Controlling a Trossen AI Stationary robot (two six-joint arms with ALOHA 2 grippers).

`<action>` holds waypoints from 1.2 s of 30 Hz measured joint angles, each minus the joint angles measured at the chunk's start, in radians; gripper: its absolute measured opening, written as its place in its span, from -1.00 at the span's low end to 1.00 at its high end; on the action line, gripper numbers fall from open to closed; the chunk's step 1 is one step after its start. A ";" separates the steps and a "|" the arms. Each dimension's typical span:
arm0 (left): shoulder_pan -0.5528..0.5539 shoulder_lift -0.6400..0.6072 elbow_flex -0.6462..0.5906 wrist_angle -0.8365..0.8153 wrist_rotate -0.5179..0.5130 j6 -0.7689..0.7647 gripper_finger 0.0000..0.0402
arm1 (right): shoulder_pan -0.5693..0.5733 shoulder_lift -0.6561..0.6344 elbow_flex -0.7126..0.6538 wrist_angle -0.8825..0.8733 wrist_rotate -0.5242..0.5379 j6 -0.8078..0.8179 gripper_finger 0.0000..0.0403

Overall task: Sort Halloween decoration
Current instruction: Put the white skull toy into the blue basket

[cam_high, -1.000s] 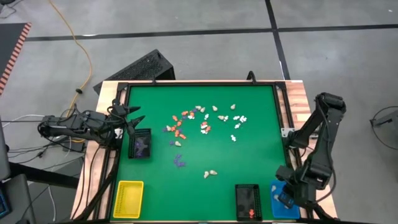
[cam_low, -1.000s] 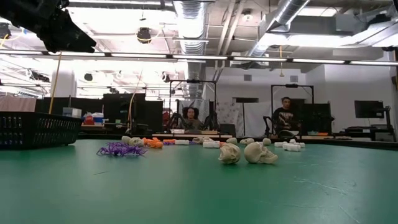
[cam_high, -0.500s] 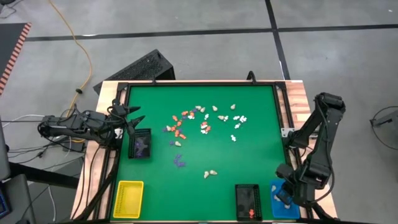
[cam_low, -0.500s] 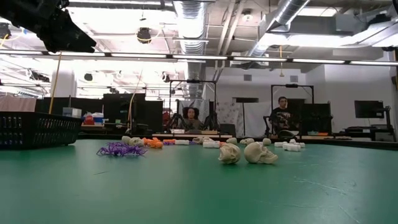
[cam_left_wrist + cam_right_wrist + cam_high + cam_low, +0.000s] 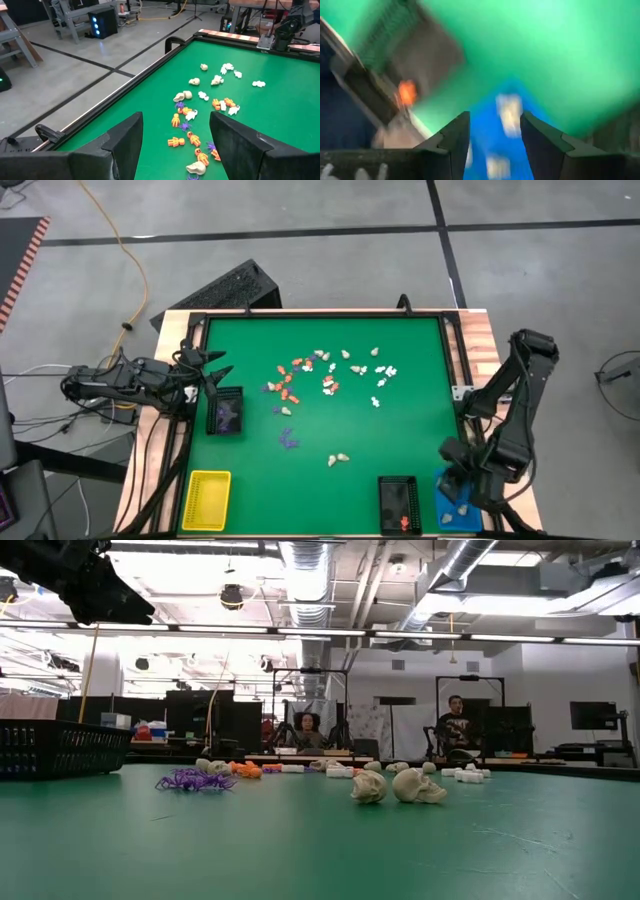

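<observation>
Open left hand point(image 5: 172, 142) facing scattered figurines point(image 5: 192, 137).

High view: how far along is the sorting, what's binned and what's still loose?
Done: purple pieces lie in the black tray by the left gripper, an orange one in the black tray at the near edge, and white pieces in the blue tray. In hand: nothing; the right gripper is open over the blue tray. Left: the yellow tray looks empty, and most figurines remain scattered mid-table.
</observation>
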 joint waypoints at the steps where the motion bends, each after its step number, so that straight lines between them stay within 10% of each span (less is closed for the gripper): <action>1: 0.000 0.000 0.000 0.000 0.000 0.000 0.10 | -0.026 0.000 0.000 -0.002 0.066 -0.048 -0.05; 9: 0.000 0.000 0.000 0.000 0.000 0.000 0.10 | -0.373 0.000 0.000 0.116 0.455 -0.666 -0.05; 20: 0.000 0.000 0.000 0.000 0.000 0.000 0.10 | -0.845 0.046 -0.001 0.681 0.348 -1.671 -0.05; 26: 0.000 0.000 0.000 0.000 0.000 0.000 0.10 | -1.102 0.089 -0.093 0.982 0.113 -1.859 -0.05; 36: 0.000 0.000 0.000 -0.014 0.000 -0.003 0.10 | -1.346 0.235 -0.259 1.349 0.086 -1.738 -0.05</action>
